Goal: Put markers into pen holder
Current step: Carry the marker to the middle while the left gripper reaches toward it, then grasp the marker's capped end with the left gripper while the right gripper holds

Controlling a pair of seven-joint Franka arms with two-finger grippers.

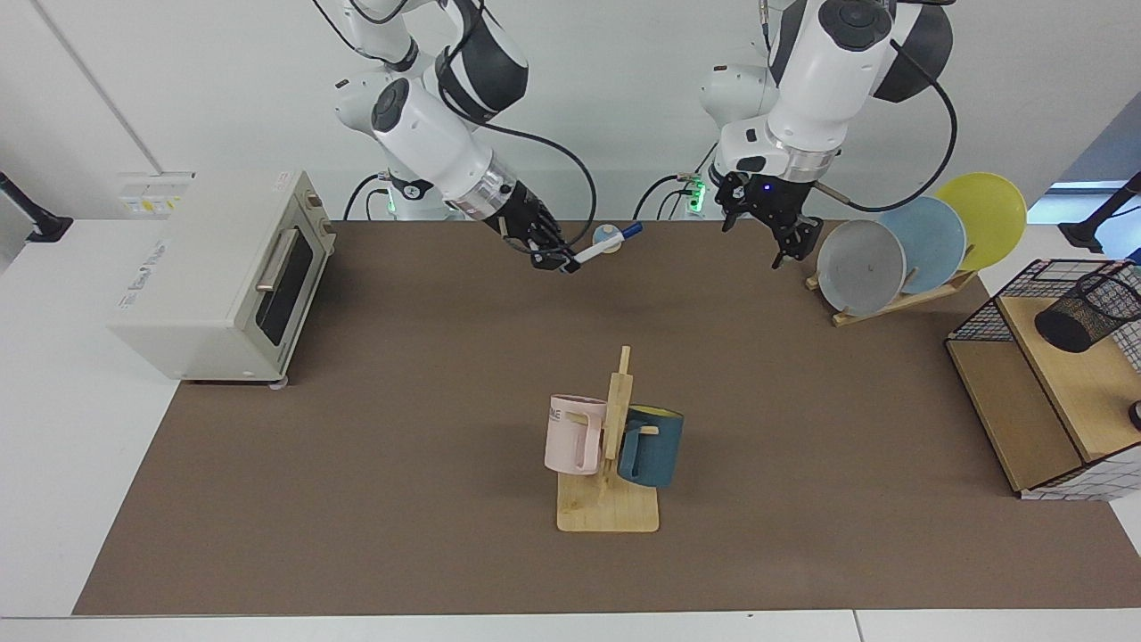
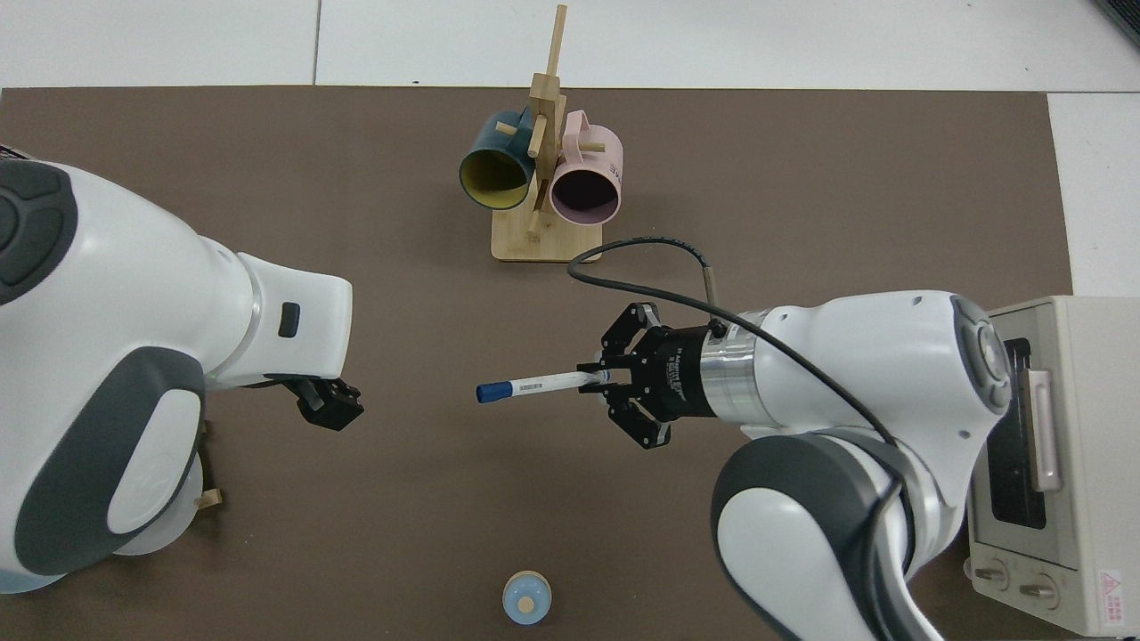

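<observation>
My right gripper (image 1: 563, 261) is shut on the tail end of the white marker (image 1: 604, 245), held in the air over the back middle of the table. The marker's blue cap points towards the left arm. From above, the marker (image 2: 543, 384) sticks out level from the right gripper (image 2: 598, 380). My left gripper (image 1: 756, 242) hangs open and empty beside the plate rack, a short way from the cap; in the top view the left gripper (image 2: 328, 405) faces the marker's cap. The black mesh pen holder (image 1: 1086, 312) lies tilted on the wooden shelf at the far right.
A wooden mug rack (image 1: 611, 499) with a pink and a teal mug stands mid-table. A toaster oven (image 1: 214, 276) is by the right arm. Plates in a rack (image 1: 900, 254), a blue bell (image 2: 525, 598) and a wire basket with shelves (image 1: 1034, 392) are also on the table.
</observation>
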